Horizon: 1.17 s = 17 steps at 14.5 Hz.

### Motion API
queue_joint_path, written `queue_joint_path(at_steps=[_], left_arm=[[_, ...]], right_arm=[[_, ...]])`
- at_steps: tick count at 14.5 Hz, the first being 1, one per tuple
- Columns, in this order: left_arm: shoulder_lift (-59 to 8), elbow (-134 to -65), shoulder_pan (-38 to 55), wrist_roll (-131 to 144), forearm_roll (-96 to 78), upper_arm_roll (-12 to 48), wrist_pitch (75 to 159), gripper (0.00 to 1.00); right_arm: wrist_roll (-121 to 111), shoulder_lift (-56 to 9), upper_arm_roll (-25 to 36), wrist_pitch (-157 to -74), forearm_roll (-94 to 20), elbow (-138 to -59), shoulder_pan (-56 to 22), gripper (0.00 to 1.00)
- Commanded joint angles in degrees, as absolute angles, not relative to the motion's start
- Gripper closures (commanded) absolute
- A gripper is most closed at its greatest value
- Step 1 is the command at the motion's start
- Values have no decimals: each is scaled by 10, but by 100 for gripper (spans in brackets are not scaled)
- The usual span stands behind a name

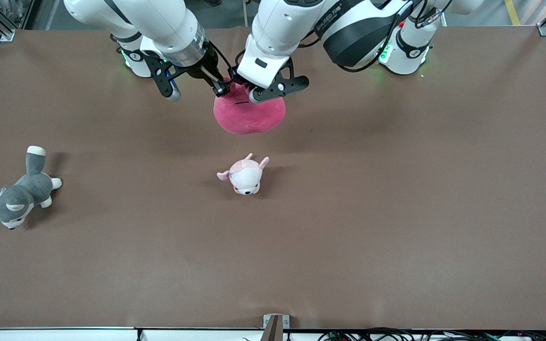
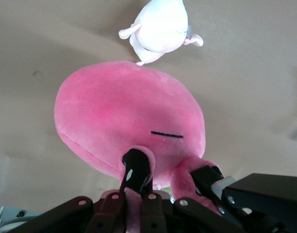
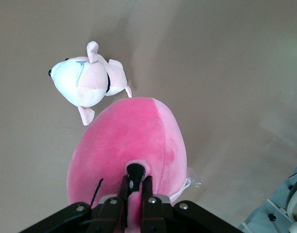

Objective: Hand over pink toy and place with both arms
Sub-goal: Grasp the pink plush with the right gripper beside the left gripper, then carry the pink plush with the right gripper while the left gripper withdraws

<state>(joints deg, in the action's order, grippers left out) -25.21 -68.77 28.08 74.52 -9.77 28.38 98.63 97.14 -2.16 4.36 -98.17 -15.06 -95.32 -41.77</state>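
Soft plush pink toy (image 1: 249, 113), matt brown table (image 1: 396, 213) covering, perhaps felt

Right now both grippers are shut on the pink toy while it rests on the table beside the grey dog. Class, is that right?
Not the resting part. In the front view the pink toy hangs above the table, with left gripper and right gripper both shut on it.

Left gripper (image 2: 139, 187) fingers (image 2: 135, 174) pinch pink toy (image 2: 124, 116) — aloft.
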Motion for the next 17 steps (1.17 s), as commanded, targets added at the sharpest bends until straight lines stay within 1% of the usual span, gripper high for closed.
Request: queue_joint_path(at_steps=[1,2,3,4,7,10,13,14,17], left_arm=[[-250,-674,284,757,-98,282,986,67],[-249,-674,284,758,-98,280,985,34],[-249,-674,284,758,-98,279,985,9],[-249,-675,286,757,-97,277,985,0],[-244,-675,282,758,-97,279,984,0],[-224,-677,273,756,-95,278,970,0],[-188,-678,251,732,-79,273,925,0],[-167,-679,250,708,-58,273,904,0],[-121,-686,216,635,-44,274,840,0]], right_arm=[[975,-4,48,-991,-164,-976,-417,100],[971,-4,50,-992,-164,-976,-416,100],[968,-4,52,-992,-163,-976,-412,100],[962,-4,52,-998,-162,-976,-402,100],[894,-6,52,-1000,-161,-978,-364,100],[765,-6,52,-1006,-156,-1019,-296,100],[656,-7,52,-1050,-156,-1081,-228,100],[635,-9,53,-1064,-156,-1096,-210,100],[568,-32,53,-1089,-156,-1122,-153,99]])
